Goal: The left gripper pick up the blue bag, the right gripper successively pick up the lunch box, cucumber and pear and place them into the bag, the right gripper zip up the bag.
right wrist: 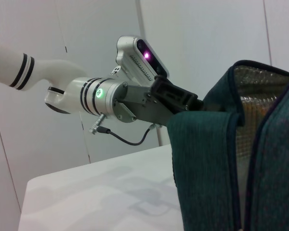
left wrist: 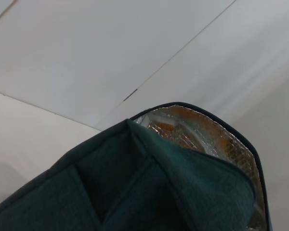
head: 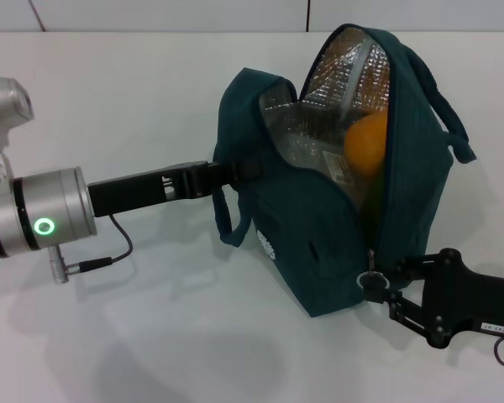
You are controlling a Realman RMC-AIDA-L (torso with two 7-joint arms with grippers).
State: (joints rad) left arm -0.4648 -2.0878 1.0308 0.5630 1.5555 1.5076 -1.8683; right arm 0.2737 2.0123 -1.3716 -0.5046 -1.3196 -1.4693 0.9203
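Left gripper (head: 225, 174), at the end of a black arm with a silver cylindrical wrist (head: 55, 214), was clamped on the rim of the blue bag (head: 319, 243) on the side of the bag toward the robot's left, beside one loop handle (head: 227, 220). In the right wrist view the same gripper (right wrist: 192, 103) met the bag's upper edge (right wrist: 216, 120), with a green ring light (right wrist: 100, 94) showing on the wrist behind it.

Right gripper (head: 378, 281) lay low against the bag, at the near corner on the bag's right side, its fingers part open around the ring-pull zipper (head: 371, 279) (the ring sat at the lower end of the zip line). Its black arm (head: 470, 302) ran off from the bag toward the lower right.

Blue bag stood upright on the white table (head: 151, 336), its mouth wide open and its silver foil lining (head: 319, 117) exposed. A white round logo (head: 266, 243) marked the face of the bag toward the camera. The second loop handle (head: 449, 109) hung over the bag's far right side.

Pear (head: 367, 143) rested inside the bag, against the lining near the open right edge. Below the pear a corner of the lunch box (head: 332, 164) was visible, with a small sticker on it. The cucumber could not be made out within the bag.

Left wrist view showed only the bag's dark fabric (left wrist: 135, 192) and a strip of lining (left wrist: 197, 134) at the rim.
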